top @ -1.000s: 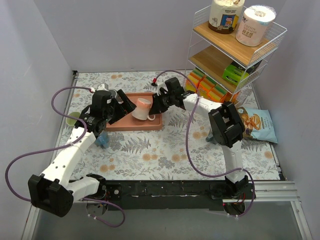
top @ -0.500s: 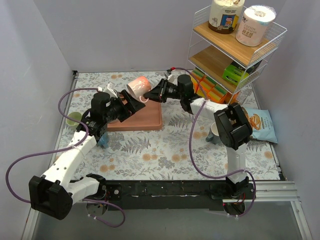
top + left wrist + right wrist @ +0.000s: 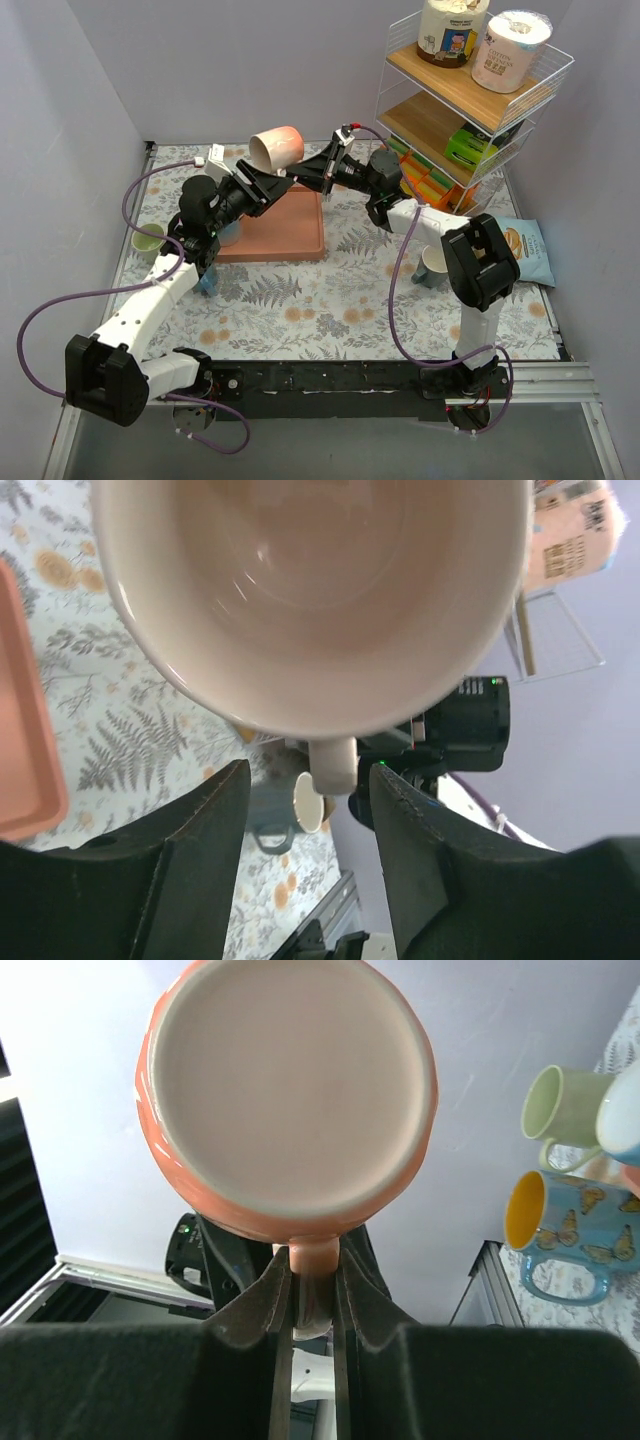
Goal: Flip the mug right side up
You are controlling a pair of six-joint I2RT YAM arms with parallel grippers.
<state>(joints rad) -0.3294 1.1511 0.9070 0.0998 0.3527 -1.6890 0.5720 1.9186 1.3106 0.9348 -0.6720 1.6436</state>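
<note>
Top external view: the mug (image 3: 277, 148) is off the table (image 3: 300, 300), held in the air over the far edge of the salmon tray (image 3: 300, 235). It lies on its side, its mouth turned left and its base turned right, so it is not upright. The right gripper (image 3: 300, 180) reaches in from the right and meets the mug at its underside. The left gripper (image 3: 262, 188) comes up from the left, just below the rim.

From the right wrist, the mug's flat base (image 3: 290, 1090) faces the camera and the handle hangs straight down. The right gripper (image 3: 312, 1280) is pinched narrow on that handle, one finger pressed against each side.

From the left wrist, the pale inside of the mug (image 3: 310, 590) fills the top of the frame. The left gripper (image 3: 308, 775) is about half open and closing. The handle hangs between its fingers (image 3: 205, 830) with a gap on each side, and whether they touch the rim cannot be told.

On the table, a green mug (image 3: 148, 240) and a blue mug (image 3: 205, 280) stand near the left arm. A grey mug (image 3: 432, 265) stands beside the right arm, near a snack bag (image 3: 515, 250). A wire shelf (image 3: 470, 90) stands at the far right.
</note>
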